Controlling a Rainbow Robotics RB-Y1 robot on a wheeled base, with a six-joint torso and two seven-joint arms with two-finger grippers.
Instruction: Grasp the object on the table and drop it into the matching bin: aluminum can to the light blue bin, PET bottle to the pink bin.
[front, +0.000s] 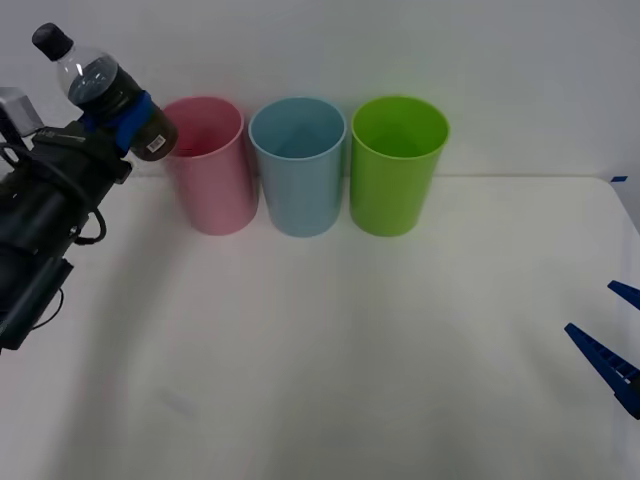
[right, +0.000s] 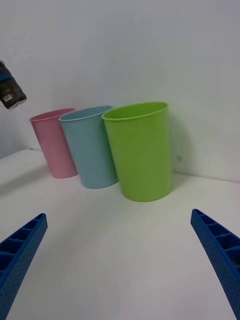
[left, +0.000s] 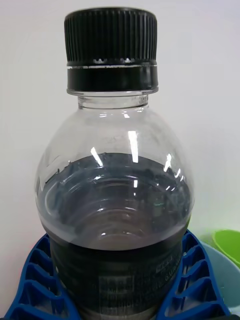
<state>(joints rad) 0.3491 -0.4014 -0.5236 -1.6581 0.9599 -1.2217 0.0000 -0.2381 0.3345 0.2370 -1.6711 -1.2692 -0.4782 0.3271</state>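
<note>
Left claw (front: 125, 118) clamped round dark-labelled body of small clear plastic bottle with black cap (front: 92, 78), held tilted, high beside tall pink plastic bin (front: 211, 165), poised for drop; right claw (right: 120, 260) wide open, empty, idle over white counter (front: 350, 360)

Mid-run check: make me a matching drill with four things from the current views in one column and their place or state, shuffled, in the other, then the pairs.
1. PET bottle
2. pink bin
3. green bin
4. right gripper

A. open, low at the table's right edge
B. leftmost in the row
C. held tilted in the left gripper
D. rightmost in the row

Pairs: 1-C, 2-B, 3-D, 4-A
</note>
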